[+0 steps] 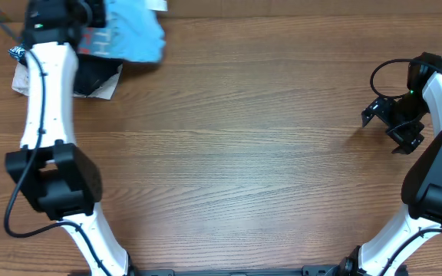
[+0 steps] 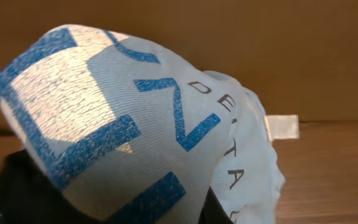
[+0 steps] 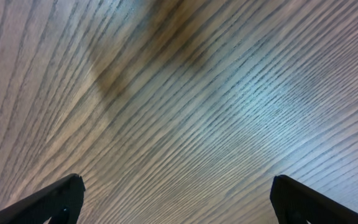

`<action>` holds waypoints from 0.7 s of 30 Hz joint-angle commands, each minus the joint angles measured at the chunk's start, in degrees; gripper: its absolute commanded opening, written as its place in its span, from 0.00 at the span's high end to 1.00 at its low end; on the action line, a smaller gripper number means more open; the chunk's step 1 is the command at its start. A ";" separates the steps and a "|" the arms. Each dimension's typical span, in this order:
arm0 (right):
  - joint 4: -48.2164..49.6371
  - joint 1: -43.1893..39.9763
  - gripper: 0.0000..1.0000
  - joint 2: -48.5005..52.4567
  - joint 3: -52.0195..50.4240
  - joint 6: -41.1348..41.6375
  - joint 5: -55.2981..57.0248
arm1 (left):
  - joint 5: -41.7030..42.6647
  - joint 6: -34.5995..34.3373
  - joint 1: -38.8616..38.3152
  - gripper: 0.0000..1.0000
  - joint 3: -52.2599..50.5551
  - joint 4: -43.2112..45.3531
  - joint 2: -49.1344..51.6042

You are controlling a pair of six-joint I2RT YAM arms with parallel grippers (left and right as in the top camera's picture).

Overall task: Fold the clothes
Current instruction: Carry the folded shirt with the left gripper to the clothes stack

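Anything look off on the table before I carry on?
Yes: the T-shirt is held up in the left gripper above the far left corner of the table, partly over the dark garments, not spread flat for folding.

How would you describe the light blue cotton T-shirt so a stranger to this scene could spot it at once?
On the brown wooden table, go to the far left corner, where the white left arm ends. There a bunched light sky-blue T-shirt is held up next to a black garment. It alone is blue and bears large lettering.
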 commanded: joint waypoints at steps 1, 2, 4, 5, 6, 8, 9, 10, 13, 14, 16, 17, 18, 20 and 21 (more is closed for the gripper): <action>-0.28 0.00 0.00 -0.52 1.05 -0.35 -0.07 | -0.37 0.81 3.67 0.93 1.66 0.44 0.07; -0.39 0.00 0.00 -0.52 1.05 -0.37 -0.07 | -0.39 0.52 4.39 0.91 1.66 0.35 0.07; -0.68 0.00 0.00 -0.52 1.05 -0.37 -0.07 | -0.37 -0.35 5.95 0.90 1.64 0.04 0.09; -0.87 0.00 0.00 -0.52 1.05 -0.35 -0.07 | -0.37 -0.63 6.67 0.91 1.62 -0.15 0.09; -1.18 0.00 0.00 -0.52 1.05 -0.37 -0.09 | -0.37 -0.92 7.61 0.91 1.44 -0.17 0.09; -1.51 0.00 0.00 -0.52 1.05 -0.37 -0.07 | -0.37 -0.92 8.52 0.91 1.40 -0.24 0.39; -1.66 0.00 0.00 -0.52 1.05 -0.37 -0.07 | -0.39 -0.92 8.85 0.91 1.40 -0.24 0.57; -1.86 0.00 0.00 -0.52 1.05 -0.37 -0.07 | -0.39 -0.98 9.29 0.91 1.42 -0.28 0.85; -2.29 0.00 0.00 -0.52 1.05 -0.37 -0.07 | -0.39 -1.36 10.23 0.84 1.40 -0.42 1.79; -2.43 0.00 0.00 -0.52 1.05 -0.37 -0.07 | -0.42 -1.36 10.51 0.82 1.40 -0.42 2.43; -2.69 0.00 0.00 -0.52 1.05 -0.37 -0.07 | -0.42 -1.33 10.86 0.73 1.40 -0.42 3.85; -2.86 0.00 0.00 -0.52 1.05 -0.37 -0.07 | -0.42 -1.33 10.97 0.71 1.42 -0.57 4.55; -2.97 0.00 0.00 -0.52 1.05 -0.37 -0.07 | -0.57 -1.36 11.02 0.67 1.40 -0.66 5.29; -3.41 0.00 0.00 -0.52 1.05 -0.37 -0.07 | -2.03 -3.41 11.37 0.59 1.42 -0.72 8.02; -3.50 0.00 0.00 -0.52 1.05 -0.37 -0.07 | -3.30 -5.09 11.58 0.55 1.40 -0.72 8.94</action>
